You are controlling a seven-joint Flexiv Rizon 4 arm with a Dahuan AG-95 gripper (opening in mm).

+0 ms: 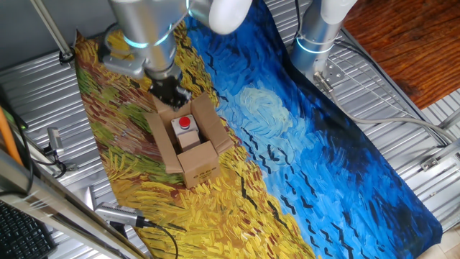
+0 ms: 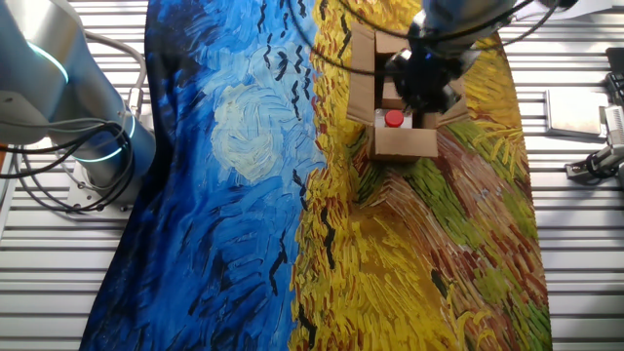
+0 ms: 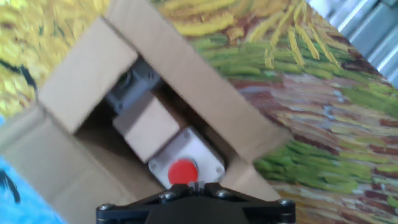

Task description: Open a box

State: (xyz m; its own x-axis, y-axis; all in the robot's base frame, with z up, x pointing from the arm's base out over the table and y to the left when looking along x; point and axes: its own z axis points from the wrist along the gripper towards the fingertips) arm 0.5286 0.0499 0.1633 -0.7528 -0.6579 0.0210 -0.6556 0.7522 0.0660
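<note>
The brown cardboard box (image 1: 195, 162) stands on the painted cloth with its flaps spread open. Inside lies a beige unit (image 1: 188, 137) with a red button (image 1: 185, 123). My gripper (image 1: 171, 93) hangs just above the box's far end, fingers together and holding nothing. In the other fixed view the gripper (image 2: 424, 83) covers part of the box (image 2: 402, 144), and the red button (image 2: 393, 119) shows beside it. The hand view looks down into the open box (image 3: 87, 68) at the unit (image 3: 198, 148) and its red button (image 3: 183, 171), with the shut gripper (image 3: 194, 185) at the bottom edge.
A painted cloth (image 1: 302, 158) covers the slatted metal table. A second arm's base (image 1: 320, 29) stands at the far side of the cloth (image 2: 58, 97). A handheld tool (image 1: 118, 214) lies at the near left. Metal parts (image 2: 595, 161) lie off the cloth.
</note>
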